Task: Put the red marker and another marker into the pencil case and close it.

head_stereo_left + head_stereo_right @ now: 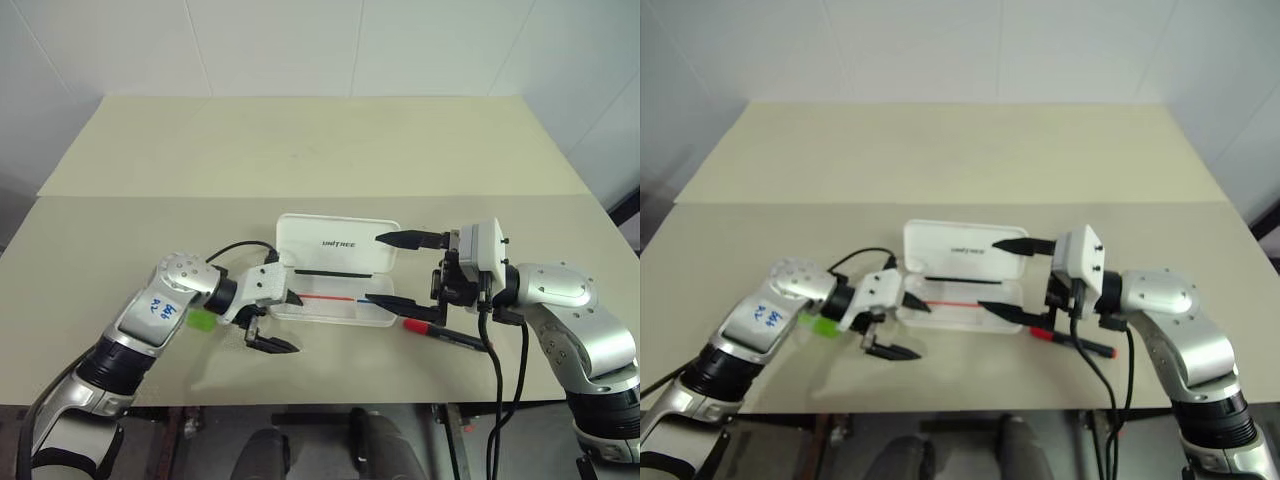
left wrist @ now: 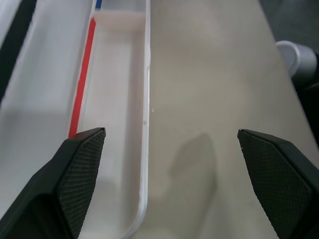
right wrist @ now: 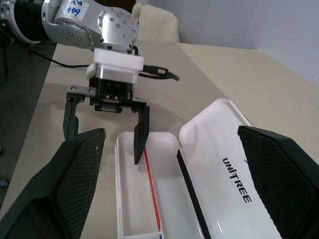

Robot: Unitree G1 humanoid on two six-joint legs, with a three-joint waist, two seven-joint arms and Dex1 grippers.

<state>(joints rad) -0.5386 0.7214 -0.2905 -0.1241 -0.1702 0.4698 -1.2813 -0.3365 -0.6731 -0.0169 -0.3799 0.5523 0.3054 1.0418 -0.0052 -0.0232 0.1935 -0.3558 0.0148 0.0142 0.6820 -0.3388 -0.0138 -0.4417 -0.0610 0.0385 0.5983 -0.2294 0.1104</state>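
- Two arms work over a beige worktop point(image 1: 300, 150), which carries every item of the task.
- Pencil case point(image 1: 338, 243), white with a dark logo on its lid, lies open near the middle; its tray, toward the robot, holds neither marker, only a thin red and blue line along its inside.
- Left gripper point(image 1: 279, 320) hangs at the tray's left end, jaws spread wide and holding nothing, one finger over the tray, the other over bare worktop.
- Right gripper point(image 1: 398, 270) sits at the case's right end, jaws wide and holding nothing, one finger over the lid, one over the tray.
- Red marker point(image 1: 445, 333) lies on the worktop just off the tray's right front corner, below the right gripper.
- Lime-green highlighter point(image 1: 200, 320) peeks out beside the left forearm, left of the case.
- Judged next: neither marker is in yet. The right gripper is nearer the red marker; to do it well, come down across the barrel's middle, close squarely, and lower it lengthwise along the tray so the lid can shut.
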